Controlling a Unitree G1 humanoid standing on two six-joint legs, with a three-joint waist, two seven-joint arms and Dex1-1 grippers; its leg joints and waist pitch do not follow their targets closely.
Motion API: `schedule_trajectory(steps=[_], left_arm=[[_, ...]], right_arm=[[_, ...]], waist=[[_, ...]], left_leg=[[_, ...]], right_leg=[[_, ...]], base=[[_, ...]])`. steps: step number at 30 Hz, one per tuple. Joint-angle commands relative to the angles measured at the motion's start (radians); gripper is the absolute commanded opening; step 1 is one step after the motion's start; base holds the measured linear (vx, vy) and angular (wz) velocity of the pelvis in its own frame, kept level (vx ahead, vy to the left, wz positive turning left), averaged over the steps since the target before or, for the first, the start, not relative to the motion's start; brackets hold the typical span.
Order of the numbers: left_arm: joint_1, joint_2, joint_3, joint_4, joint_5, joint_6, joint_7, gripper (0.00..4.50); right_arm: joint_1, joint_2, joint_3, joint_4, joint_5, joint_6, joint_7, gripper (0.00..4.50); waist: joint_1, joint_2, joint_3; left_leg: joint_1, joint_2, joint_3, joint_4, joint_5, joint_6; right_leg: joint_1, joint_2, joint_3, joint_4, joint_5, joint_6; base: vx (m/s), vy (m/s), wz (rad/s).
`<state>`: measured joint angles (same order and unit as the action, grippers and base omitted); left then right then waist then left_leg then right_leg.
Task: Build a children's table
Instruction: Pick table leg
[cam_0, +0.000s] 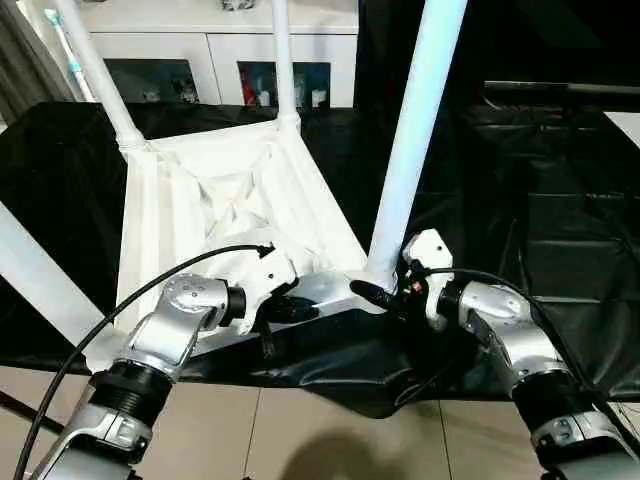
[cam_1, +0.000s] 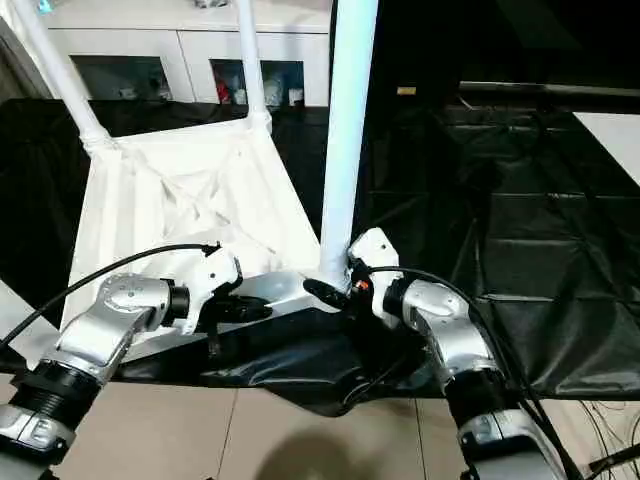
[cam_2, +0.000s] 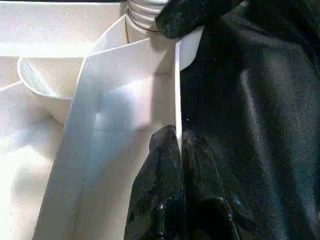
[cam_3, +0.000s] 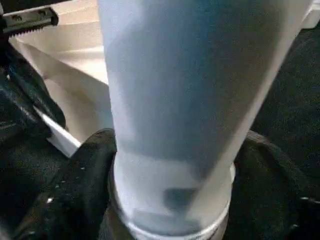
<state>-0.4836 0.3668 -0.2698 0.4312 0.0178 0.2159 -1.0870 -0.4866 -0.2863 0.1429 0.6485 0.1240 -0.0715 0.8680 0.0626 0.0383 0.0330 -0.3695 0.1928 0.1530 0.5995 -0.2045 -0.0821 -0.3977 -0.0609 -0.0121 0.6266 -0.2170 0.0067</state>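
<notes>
The table top (cam_0: 230, 200) lies ribs-up on the black sheet (cam_0: 560, 230), left gripper (cam_0: 290, 305) pinching its near rim, right gripper (cam_0: 385, 290) clamping the near leg (cam_0: 415, 130) at its socket.

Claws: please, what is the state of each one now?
Left claw: shut on the tabletop's edge wall.
Right claw: shut on the leg, near its base.
</notes>
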Motion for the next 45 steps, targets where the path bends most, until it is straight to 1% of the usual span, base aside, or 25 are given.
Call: schedule_trajectory(steps=[1,8,16,19,21,23,24,25,26,27,28,29,30,31,32,33,34,35,37,38,41,42,43,44,45], left_arm=[[0.026,0.012,-0.053,0.036,0.035,0.021,-0.025,0.00],[0.020,0.020,-0.049,0.044,0.032,0.016,-0.019,0.00],[0.013,0.024,-0.048,0.056,0.027,0.009,-0.021,0.00],[0.006,0.007,-0.030,0.073,0.016,0.010,0.003,0.00],[-0.003,-0.008,-0.022,0.089,0.019,0.009,0.038,0.00],[-0.015,-0.034,-0.013,0.112,0.023,0.015,0.083,0.00],[-0.028,-0.054,-0.005,0.134,0.030,0.024,0.129,0.00],[-0.030,-0.057,-0.004,0.138,0.031,0.024,0.135,0.00],[-0.061,-0.099,0.010,0.187,0.044,0.034,0.224,0.00],[-0.070,-0.111,0.015,0.199,0.045,0.042,0.246,0.00],[-0.080,-0.123,0.020,0.213,0.045,0.051,0.267,0.00],[-0.088,-0.133,0.024,0.224,0.045,0.057,0.282,0.00],[-0.104,-0.154,0.030,0.244,0.050,0.063,0.325,0.00],[-0.121,-0.175,0.035,0.263,0.053,0.069,0.361,0.00],[-0.159,-0.223,0.041,0.308,0.061,0.089,0.436,0.00],[-0.175,-0.239,0.041,0.328,0.065,0.092,0.459,0.00],[-0.190,-0.255,0.040,0.350,0.071,0.091,0.483,0.00],[-0.201,-0.267,0.041,0.367,0.075,0.089,0.502,0.00],[-0.223,-0.288,0.044,0.403,0.079,0.084,0.534,0.00],[-0.233,-0.299,0.044,0.422,0.081,0.085,0.544,0.00],[-0.247,-0.303,0.045,0.448,0.083,0.090,0.555,0.00],[-0.247,-0.303,0.045,0.448,0.083,0.090,0.555,0.00],[-0.250,-0.298,0.046,0.455,0.085,0.089,0.552,0.00],[-0.250,-0.296,0.046,0.457,0.085,0.088,0.550,0.00],[-0.251,-0.288,0.046,0.463,0.087,0.084,0.541,0.00]], right_arm=[[-0.023,-0.001,0.000,0.013,-0.002,-0.017,0.016,3.21],[-0.034,-0.004,-0.002,0.051,-0.009,-0.044,0.034,2.77],[-0.045,0.006,-0.010,0.078,-0.009,-0.063,0.033,2.74],[-0.035,0.023,-0.026,0.087,-0.001,-0.050,-0.004,2.74],[-0.031,0.040,-0.037,0.109,-0.010,-0.041,-0.071,2.74],[-0.022,0.075,-0.057,0.137,-0.016,-0.031,-0.173,2.74],[-0.017,0.100,-0.068,0.146,-0.016,-0.020,-0.230,2.74],[-0.017,0.104,-0.069,0.147,-0.016,-0.018,-0.239,2.74],[-0.022,0.157,-0.087,0.171,-0.027,-0.003,-0.368,2.74],[-0.027,0.170,-0.091,0.179,-0.030,0.000,-0.400,2.74],[-0.033,0.183,-0.096,0.190,-0.035,0.002,-0.432,2.74],[-0.041,0.194,-0.099,0.199,-0.037,0.004,-0.456,2.74],[-0.055,0.213,-0.107,0.214,-0.040,0.009,-0.508,2.73],[-0.071,0.233,-0.117,0.231,-0.039,0.018,-0.557,2.73],[-0.108,0.275,-0.132,0.273,-0.039,0.035,-0.659,2.73],[-0.121,0.290,-0.136,0.289,-0.039,0.039,-0.691,2.73],[-0.132,0.305,-0.140,0.304,-0.043,0.037,-0.726,2.73],[-0.139,0.315,-0.141,0.314,-0.048,0.036,-0.751,2.73],[-0.149,0.332,-0.144,0.333,-0.061,0.033,-0.793,2.73],[-0.154,0.342,-0.145,0.344,-0.068,0.027,-0.807,2.73],[-0.159,0.360,-0.158,0.359,-0.055,0.025,-0.800,2.73],[-0.159,0.360,-0.158,0.359,-0.055,0.024,-0.800,2.73],[-0.161,0.363,-0.166,0.358,-0.045,0.024,-0.781,2.73],[-0.162,0.364,-0.169,0.357,-0.042,0.023,-0.774,3.29],[-0.164,0.363,-0.177,0.349,-0.031,0.012,-0.753,3.29]], waist=[[0.004,-0.014,-0.055],[0.002,-0.017,-0.053],[0.001,-0.018,-0.050],[0.001,-0.017,-0.049],[-0.001,-0.016,-0.046],[-0.005,-0.014,-0.041],[-0.005,-0.010,-0.039],[-0.005,-0.012,-0.038],[-0.009,-0.006,-0.032],[-0.010,-0.007,-0.029],[-0.010,-0.008,-0.030],[-0.010,-0.006,-0.029],[-0.011,-0.007,-0.026],[-0.013,-0.007,-0.027],[-0.014,-0.008,-0.026],[-0.013,-0.008,-0.027],[-0.011,-0.011,-0.032],[-0.010,-0.010,-0.031],[-0.005,-0.010,-0.036],[-0.004,-0.013,-0.039],[0.000,-0.009,-0.040],[-0.001,-0.011,-0.040],[0.000,-0.007,-0.040],[-0.001,-0.009,-0.040],[0.000,-0.005,-0.040]], left_leg=[[0.002,0.021,0.008,-0.061,-0.066,0.098],[0.003,0.022,0.008,-0.064,-0.080,0.090],[0.004,0.022,0.008,-0.066,-0.096,0.084],[0.004,0.022,0.009,-0.066,-0.094,0.083],[0.005,0.022,0.008,-0.069,-0.115,0.073],[0.009,0.023,0.008,-0.076,-0.162,0.048],[0.009,0.023,0.008,-0.077,-0.172,0.040],[0.011,0.023,0.008,-0.079,-0.183,0.031],[0.012,0.021,0.007,-0.086,-0.235,0.009],[0.015,0.022,0.007,-0.089,-0.258,0.000],[0.019,0.021,0.003,-0.091,-0.292,-0.016],[0.021,0.021,0.002,-0.092,-0.307,-0.019],[0.019,0.020,0.000,-0.095,-0.331,-0.020],[0.018,0.020,-0.001,-0.096,-0.334,-0.022],[0.026,0.019,-0.001,-0.098,-0.352,-0.034],[0.028,0.018,-0.002,-0.097,-0.355,-0.035],[0.029,0.018,-0.002,-0.096,-0.344,-0.032],[0.028,0.018,-0.001,-0.097,-0.337,-0.030],[0.024,0.020,0.000,-0.099,-0.297,-0.021],[0.021,0.019,0.003,-0.097,-0.258,-0.014],[0.016,0.019,0.004,-0.097,-0.235,-0.003],[0.014,0.019,0.004,-0.097,-0.233,-0.001],[0.014,0.019,0.003,-0.097,-0.231,-0.001],[0.015,0.020,0.004,-0.097,-0.233,0.000],[0.016,0.020,0.004,-0.097,-0.243,0.001]], right_leg=[[0.056,-0.057,0.021,-0.057,0.086,-0.290],[0.055,-0.057,0.022,-0.058,0.070,-0.293],[0.055,-0.057,0.023,-0.062,0.049,-0.292],[0.054,-0.056,0.023,-0.062,0.052,-0.292],[0.051,-0.057,0.023,-0.066,0.018,-0.287],[0.048,-0.060,0.024,-0.076,-0.075,-0.272],[0.045,-0.060,0.025,-0.079,-0.097,-0.268],[0.044,-0.059,0.025,-0.082,-0.122,-0.261],[0.039,-0.058,0.026,-0.090,-0.211,-0.237],[0.035,-0.058,0.027,-0.094,-0.251,-0.228],[0.035,-0.062,0.028,-0.098,-0.315,-0.211],[0.033,-0.062,0.028,-0.101,-0.335,-0.203],[0.031,-0.061,0.028,-0.105,-0.374,-0.188],[0.032,-0.063,0.028,-0.106,-0.383,-0.183],[0.024,-0.061,0.029,-0.111,-0.413,-0.171],[0.023,-0.062,0.029,-0.112,-0.417,-0.169],[0.025,-0.063,0.029,-0.112,-0.403,-0.168],[0.025,-0.063,0.029,-0.113,-0.390,-0.168],[0.030,-0.062,0.028,-0.109,-0.311,-0.174],[0.035,-0.061,0.027,-0.104,-0.244,-0.187],[0.041,-0.063,0.026,-0.100,-0.197,-0.194],[0.043,-0.063,0.026,-0.101,-0.191,-0.194],[0.043,-0.064,0.025,-0.099,-0.185,-0.195],[0.042,-0.063,0.025,-0.100,-0.176,-0.198],[0.043,-0.064,0.025,-0.100,-0.180,-0.200]], base=[[0.000,0.000,0.00],[0.000,0.000,0.00],[0.000,0.000,0.00],[0.000,0.000,0.00],[0.000,0.000,0.00],[0.000,0.000,0.00],[0.000,0.000,0.00],[0.000,0.000,0.00],[0.000,0.000,0.00],[0.000,0.000,0.00],[0.000,0.000,0.00],[0.000,0.000,0.00],[0.000,0.000,0.00],[0.000,0.000,0.00],[0.000,0.000,0.00],[0.000,0.000,0.00],[0.000,0.000,0.00],[0.000,0.000,0.00],[0.000,0.000,0.00],[0.000,0.000,0.00],[0.000,0.000,0.00],[0.000,0.000,0.00],[0.000,0.000,0.00],[0.000,0.000,0.00],[0.000,0.000,0.00]])
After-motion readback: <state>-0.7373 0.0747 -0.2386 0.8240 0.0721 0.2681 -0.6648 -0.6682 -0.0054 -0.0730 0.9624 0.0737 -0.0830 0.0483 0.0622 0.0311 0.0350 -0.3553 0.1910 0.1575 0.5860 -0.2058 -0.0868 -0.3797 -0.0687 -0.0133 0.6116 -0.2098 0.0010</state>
